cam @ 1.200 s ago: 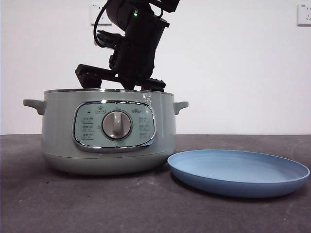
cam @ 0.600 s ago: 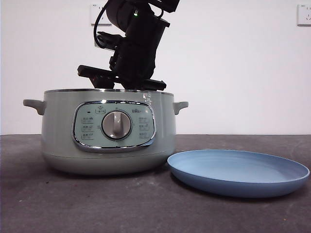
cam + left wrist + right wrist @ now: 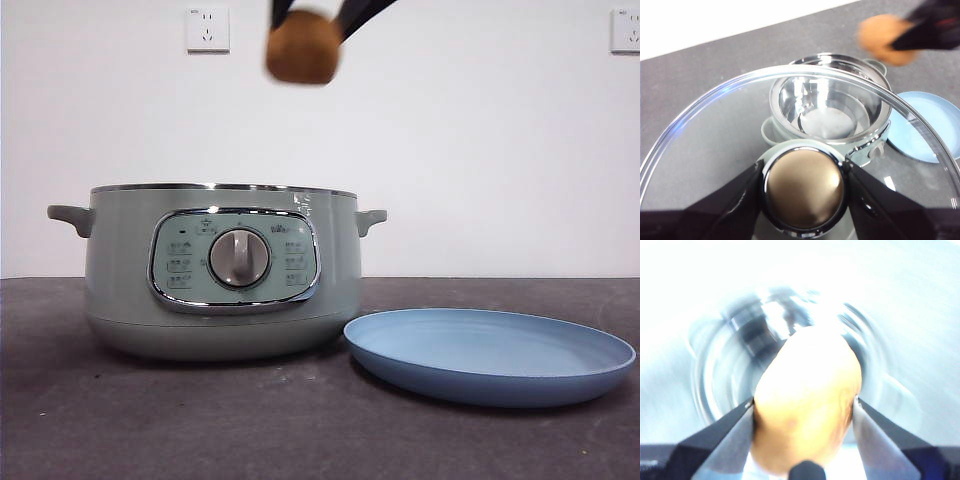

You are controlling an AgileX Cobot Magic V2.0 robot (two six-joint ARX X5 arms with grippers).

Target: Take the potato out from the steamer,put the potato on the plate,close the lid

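My right gripper [image 3: 305, 10] is shut on the orange-brown potato [image 3: 303, 47] and holds it high above the open sage-green steamer [image 3: 215, 270]. In the right wrist view the potato [image 3: 807, 400] sits between my jaws, with the blurred steamer below. It also shows blurred in the left wrist view [image 3: 885, 39]. My left gripper [image 3: 805, 187] is shut on the knob of the clear glass lid [image 3: 700, 145] and holds it up off the pot; the empty steamer bowl [image 3: 827, 107] shows through the glass. The light-blue plate [image 3: 490, 355] lies empty right of the steamer.
The steamer and plate stand on a dark grey table [image 3: 200, 420] before a white wall with two sockets [image 3: 208, 28]. The plate's left rim lies close to the steamer's base.
The right gripper has risen out of the steamer with the potato, from inside the pot's rim to near the top of the front view.
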